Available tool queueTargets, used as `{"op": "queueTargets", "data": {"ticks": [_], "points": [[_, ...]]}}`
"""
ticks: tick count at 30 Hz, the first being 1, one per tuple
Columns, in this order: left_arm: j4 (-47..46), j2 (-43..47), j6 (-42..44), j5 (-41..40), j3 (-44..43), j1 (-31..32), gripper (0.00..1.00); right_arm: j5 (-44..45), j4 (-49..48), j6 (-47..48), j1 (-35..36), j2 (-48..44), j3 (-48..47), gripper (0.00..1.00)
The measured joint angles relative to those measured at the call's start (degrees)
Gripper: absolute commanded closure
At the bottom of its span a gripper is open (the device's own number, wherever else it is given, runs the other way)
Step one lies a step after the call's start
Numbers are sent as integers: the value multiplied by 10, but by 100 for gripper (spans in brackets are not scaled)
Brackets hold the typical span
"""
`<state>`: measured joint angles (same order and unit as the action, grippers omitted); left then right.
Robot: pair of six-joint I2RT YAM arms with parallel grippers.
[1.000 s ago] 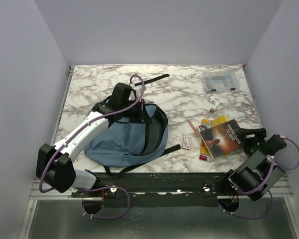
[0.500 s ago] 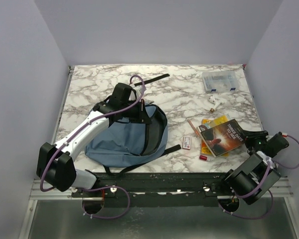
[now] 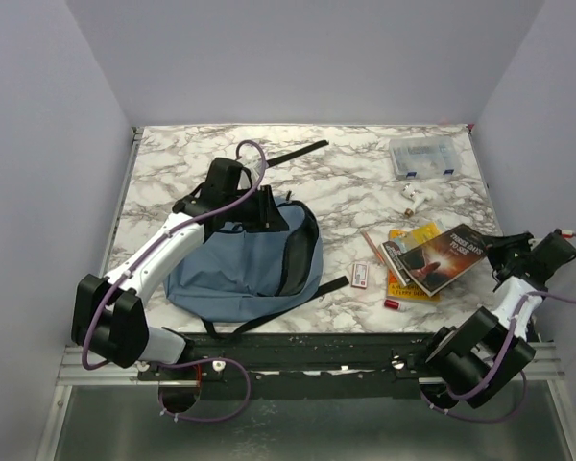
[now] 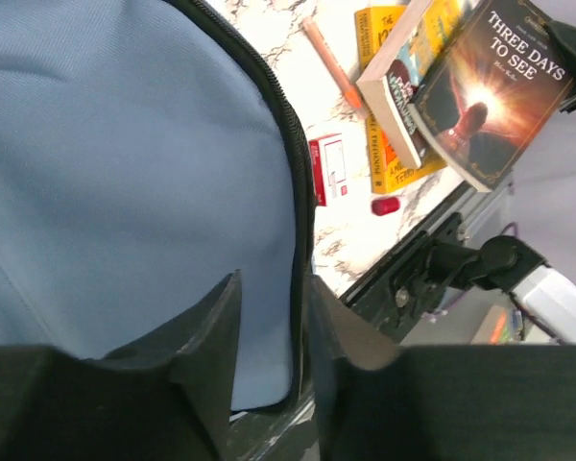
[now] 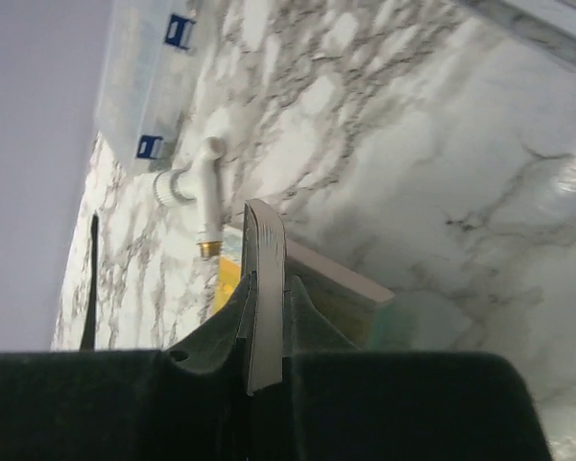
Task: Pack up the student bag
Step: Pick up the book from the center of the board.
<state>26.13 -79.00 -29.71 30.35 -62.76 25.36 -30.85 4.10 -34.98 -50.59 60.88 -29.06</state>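
Observation:
The student bag [image 3: 240, 264] lies flat at the left of the marble table, slate-blue with a dark zipper along its open edge. My left gripper [image 3: 267, 213] hangs over the bag's upper right part. In the left wrist view the gripper [image 4: 274, 283] is open, with blue fabric [image 4: 125, 173] and the zipper edge showing in the gap. At the right, my right gripper [image 3: 504, 252] is shut on the edge of a dark paperback book [image 3: 442, 257], tilting it up off the pile. The right wrist view shows the book's edge [image 5: 266, 240] pinched at the gripper [image 5: 267, 283].
A yellow book [image 3: 413, 233] and another book lie under the dark one. Nearby are a pencil [image 3: 372, 245], a red-and-white card [image 3: 361, 276] and a small red item [image 3: 393, 304]. A clear plastic box [image 3: 422, 157] and a white fitting [image 3: 415, 195] sit at the back right.
My right gripper has shut on the dark book's edge and raised that side, moving right. My left gripper has opened and shifted slightly left over the bag.

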Motion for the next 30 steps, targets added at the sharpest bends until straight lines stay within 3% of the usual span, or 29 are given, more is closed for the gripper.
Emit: {"op": "queueTargets", "data": {"ticks": [7, 10, 15, 19, 25, 30], "points": [[-50, -4, -24, 44, 30, -20, 23, 35, 50, -35, 143, 1, -107, 100], [-73, -2, -40, 63, 38, -25, 17, 33, 42, -76, 197, 24, -167, 100], [-151, 28, -117, 91, 62, -28, 13, 20, -46, -210, 296, 67, -198, 100], [-305, 86, -230, 83, 129, -27, 12, 30, -130, -333, 419, 110, -196, 100], [-465, 139, -343, -28, 226, 6, 11, 86, -234, -462, 569, 141, -195, 100], [-511, 165, -386, -123, 265, 38, 14, 114, -300, -529, 608, 175, -195, 100]]}}
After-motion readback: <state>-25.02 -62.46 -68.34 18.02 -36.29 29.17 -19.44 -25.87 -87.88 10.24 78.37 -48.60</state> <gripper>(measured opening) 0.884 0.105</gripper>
